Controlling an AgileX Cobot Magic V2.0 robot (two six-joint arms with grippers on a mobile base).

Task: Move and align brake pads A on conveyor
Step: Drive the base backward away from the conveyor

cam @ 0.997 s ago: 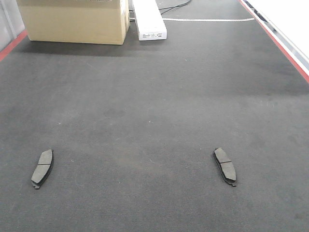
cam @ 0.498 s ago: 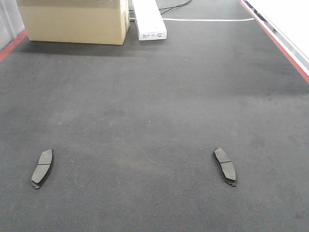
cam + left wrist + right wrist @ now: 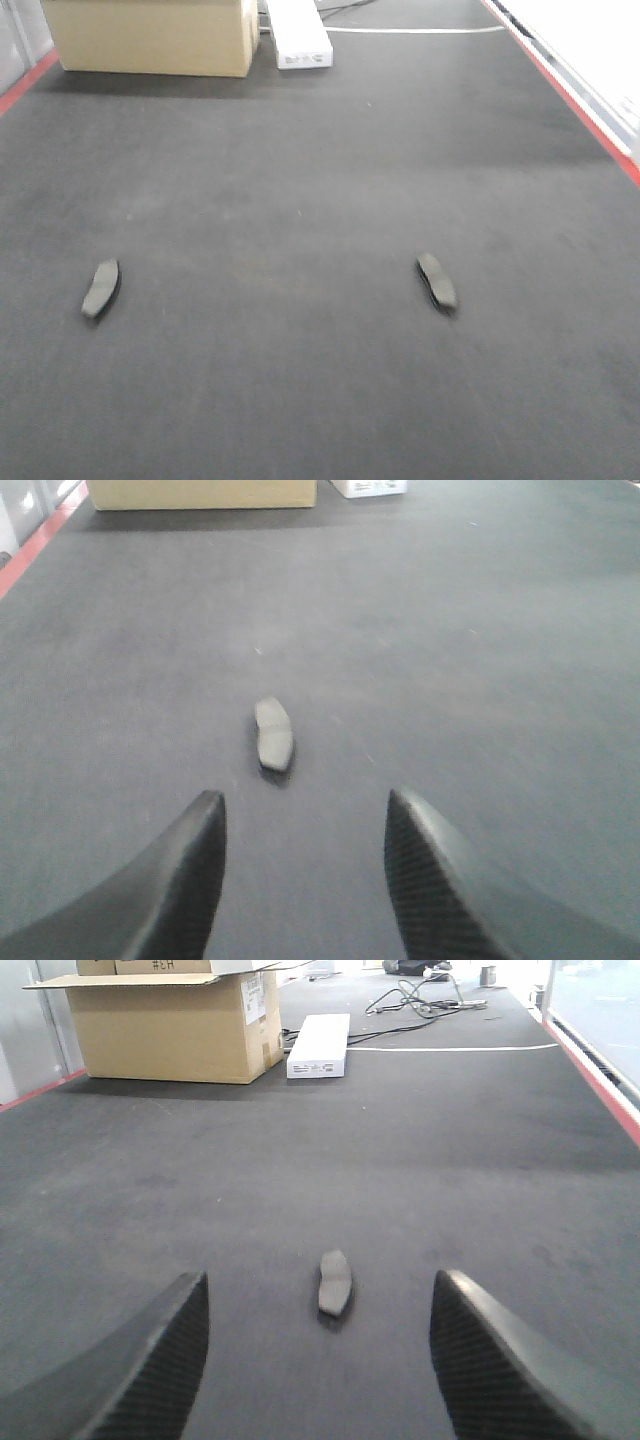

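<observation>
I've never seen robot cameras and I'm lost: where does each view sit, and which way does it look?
Exterior front-facing: raised above the conveyor, looking forward and down at the left brake pad and right brake pad; none of the robot shows.
Left wrist: low over the belt, facing forward; the open left gripper frames one pad, apparently the left one.
Right wrist: likewise low, facing forward; the open right gripper frames the other pad.
Shared: all three show the cardboard box and white box at the far end.
</observation>
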